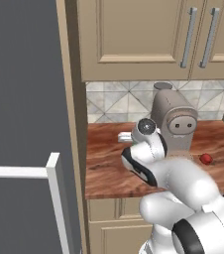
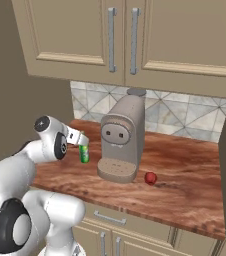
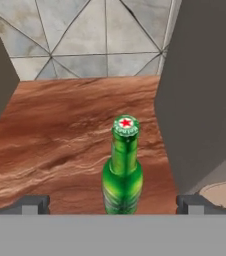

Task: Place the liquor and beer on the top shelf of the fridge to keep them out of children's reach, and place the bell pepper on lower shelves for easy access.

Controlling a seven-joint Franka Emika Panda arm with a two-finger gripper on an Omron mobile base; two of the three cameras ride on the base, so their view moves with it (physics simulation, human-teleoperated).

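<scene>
Open pincer over the beer on the wooden counter.

In the left base view we see the fridge [image 1: 25, 124] door filling the left of the frame, its white bar handle at lower left. On the counter [image 2: 185, 180], in the right base view, the beer [image 2: 84, 153] stands upright at centre-left, just beside the coffee machine [image 2: 121, 142], and the bell pepper [image 2: 150, 178] lies right of the machine's base, with bare wood beyond it toward the right edge. In the hand view our gripper [image 3: 113, 205] has its tips spread wide at the bottom corners, the bottle between them, nothing held. Tiled wall closes the top of the frame; the machine's grey side crowds the right.
</scene>
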